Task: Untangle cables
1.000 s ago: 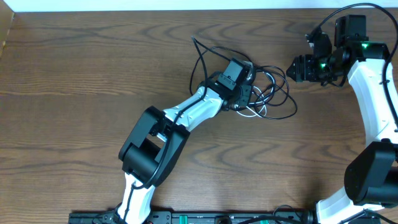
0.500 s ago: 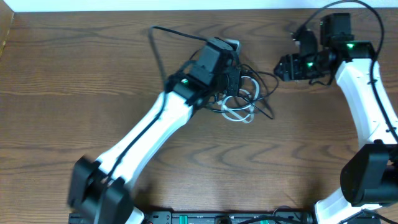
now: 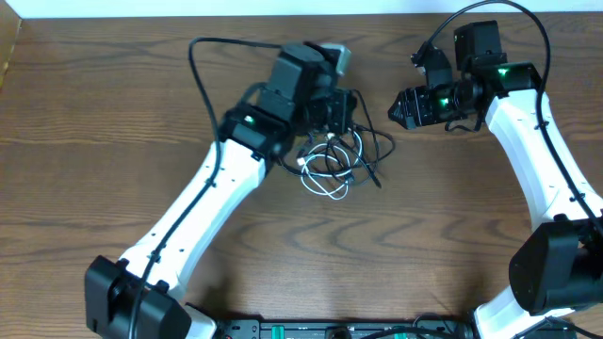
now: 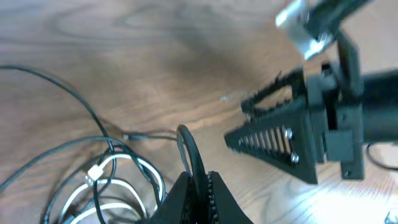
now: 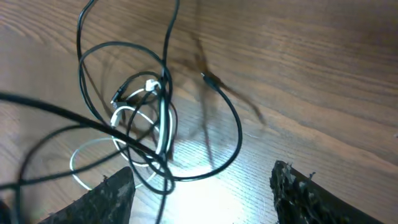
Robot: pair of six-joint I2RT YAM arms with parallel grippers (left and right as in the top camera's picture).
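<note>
The cables hang in a loose tangle (image 3: pixel 332 162) above the wooden table, just below my left gripper (image 3: pixel 337 111). The thin white cable (image 3: pixel 325 184) coils at the bottom of the tangle, and thin black cable (image 3: pixel 369 151) loops over and around it. In the left wrist view my left gripper (image 4: pixel 199 177) is shut on a loop of the black cable (image 4: pixel 186 146), with the white cable (image 4: pixel 127 163) and its small white plug (image 4: pixel 94 174) to the left. My right gripper (image 3: pixel 400 105) hangs open to the right of the tangle, holding nothing. Its wrist view shows the black loops (image 5: pixel 231 127) and white coil (image 5: pixel 93 149) ahead of my right gripper (image 5: pixel 202 177).
The table is brown wood with a white strip (image 3: pixel 283 8) along its far edge. A thicker black cord (image 3: pixel 196 56) arches off the left arm to the upper left. Another such cord (image 3: pixel 528 19) arches over the right arm. The right gripper's fingers (image 4: pixel 280 137) fill the right of the left wrist view.
My left gripper has shut on the black cable and swung up and to the left, dragging the tangle left with it. The right gripper has followed leftward, still open.
</note>
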